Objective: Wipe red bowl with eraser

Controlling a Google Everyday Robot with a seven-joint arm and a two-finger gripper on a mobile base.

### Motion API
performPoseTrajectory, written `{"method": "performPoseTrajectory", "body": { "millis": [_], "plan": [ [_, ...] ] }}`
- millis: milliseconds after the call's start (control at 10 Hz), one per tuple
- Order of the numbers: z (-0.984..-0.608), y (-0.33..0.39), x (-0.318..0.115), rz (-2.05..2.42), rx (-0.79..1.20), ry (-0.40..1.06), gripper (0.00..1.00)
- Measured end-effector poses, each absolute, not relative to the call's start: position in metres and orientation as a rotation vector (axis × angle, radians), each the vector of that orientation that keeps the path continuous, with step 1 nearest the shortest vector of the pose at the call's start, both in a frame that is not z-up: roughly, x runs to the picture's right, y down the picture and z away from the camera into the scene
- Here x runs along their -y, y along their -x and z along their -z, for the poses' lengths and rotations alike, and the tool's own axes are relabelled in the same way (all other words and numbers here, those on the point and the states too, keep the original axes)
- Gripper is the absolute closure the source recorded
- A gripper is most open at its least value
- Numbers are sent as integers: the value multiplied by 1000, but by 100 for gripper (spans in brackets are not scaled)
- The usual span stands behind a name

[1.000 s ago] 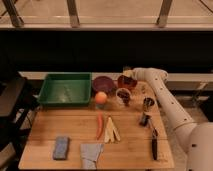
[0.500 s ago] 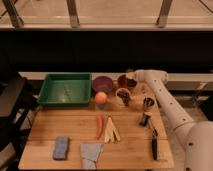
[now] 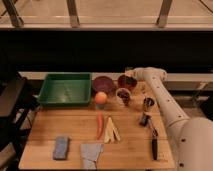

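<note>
Although only one camera view was available, it showed the red bowl (image 3: 126, 81) at the back of the tabletop (image 3: 60, 131), just beside the purple bowl (image 3: 103, 84) and behind the cup (image 3: 123, 95) with dark contents. The gripper (image 3: 135, 81) was at the right rim of the red bowl, at the end of the white arm; whether it was open, closed or holding something could not be told. Where the eraser was could not be told for certain either. By my judgement the bowl was light, stiff and glossy, so it would slide easily under a wiping push. The eraser seemed light and firm, best taken across its short sides.
</note>
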State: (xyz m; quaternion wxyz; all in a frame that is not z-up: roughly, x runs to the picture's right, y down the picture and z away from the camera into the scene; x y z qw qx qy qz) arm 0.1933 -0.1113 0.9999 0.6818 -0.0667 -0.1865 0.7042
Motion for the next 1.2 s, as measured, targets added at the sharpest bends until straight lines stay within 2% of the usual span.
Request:
{"method": "performPoseTrajectory", "body": {
  "millis": [400, 800, 1200],
  "plan": [
    [-995, -175, 103, -1570, 443, 199, 81],
    [-982, -201, 88, -1605, 398, 182, 81],
    [-992, -216, 103, -1629, 402, 152, 81]
  ]
}}
